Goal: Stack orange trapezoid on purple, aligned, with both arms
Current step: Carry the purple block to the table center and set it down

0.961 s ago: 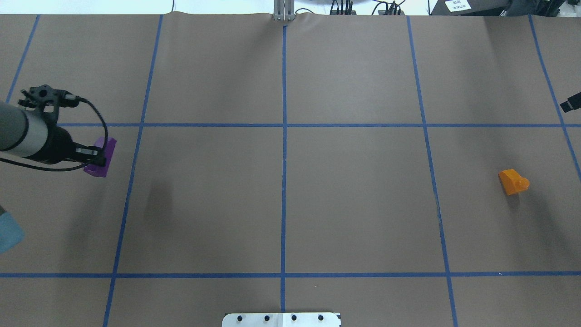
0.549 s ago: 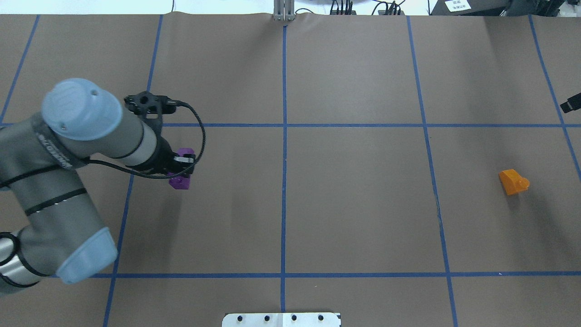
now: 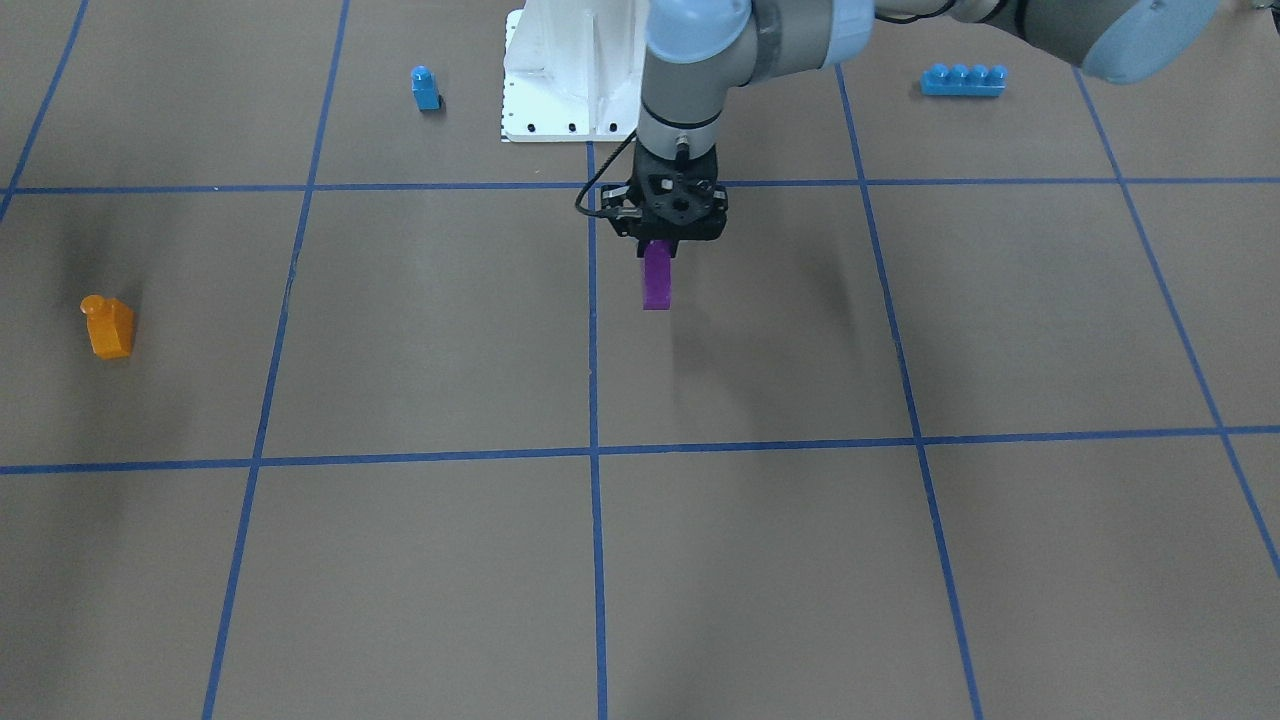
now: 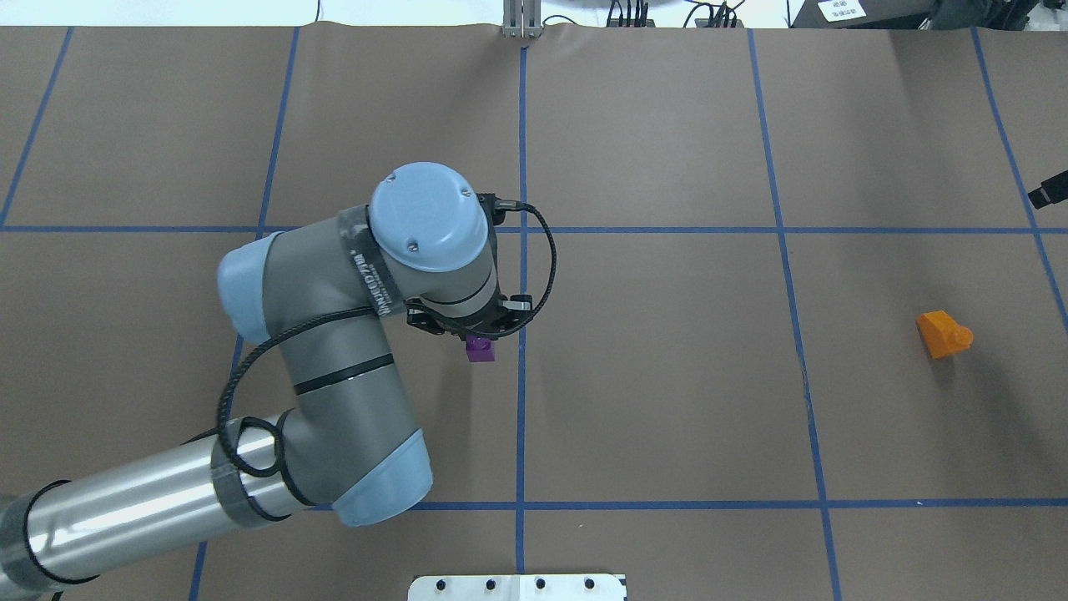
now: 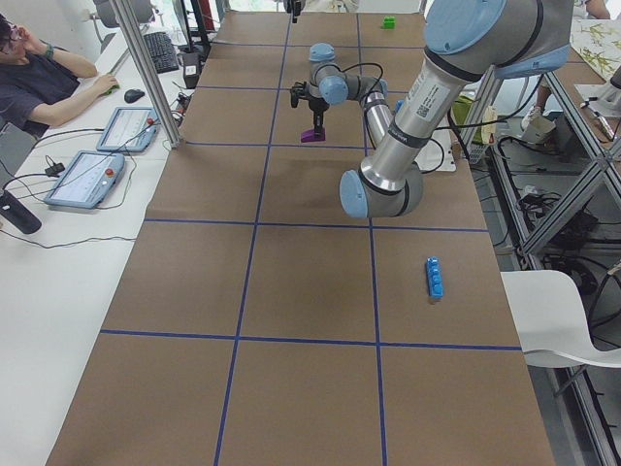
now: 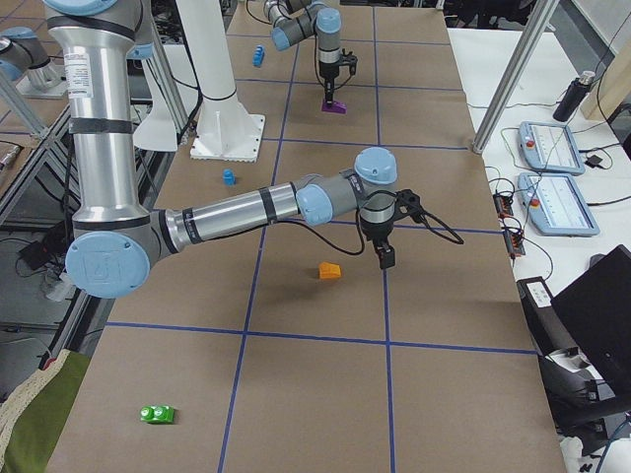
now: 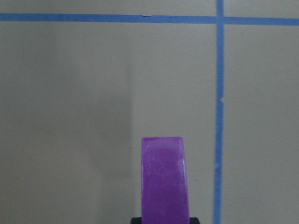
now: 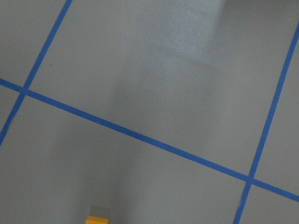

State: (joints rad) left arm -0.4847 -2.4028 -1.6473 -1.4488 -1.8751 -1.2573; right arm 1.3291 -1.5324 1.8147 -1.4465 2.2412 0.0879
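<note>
Overhead exterior view: the purple [image 4: 480, 348] block sits just on the robot's left of the middle tape line [image 4: 521, 401], clamped at its upper end by the left gripper [image 4: 478, 336], which points straight down with the block hanging below it. The left wrist view shows the purple face running out from between the jaws over the brown table [image 4: 667, 417]. The block does not touch the table.

The orange trapezoid [image 4: 943, 334] lies on the table well off on the robot's right of that line, untouched. The right gripper [image 6: 386, 258] hovers near it, apart from it; whether it is open or closed cannot be told.

Further out, a small blue block [image 3: 425, 88] stands on the right of the line and a long blue brick [image 3: 963, 79] lies well to its left.
</note>
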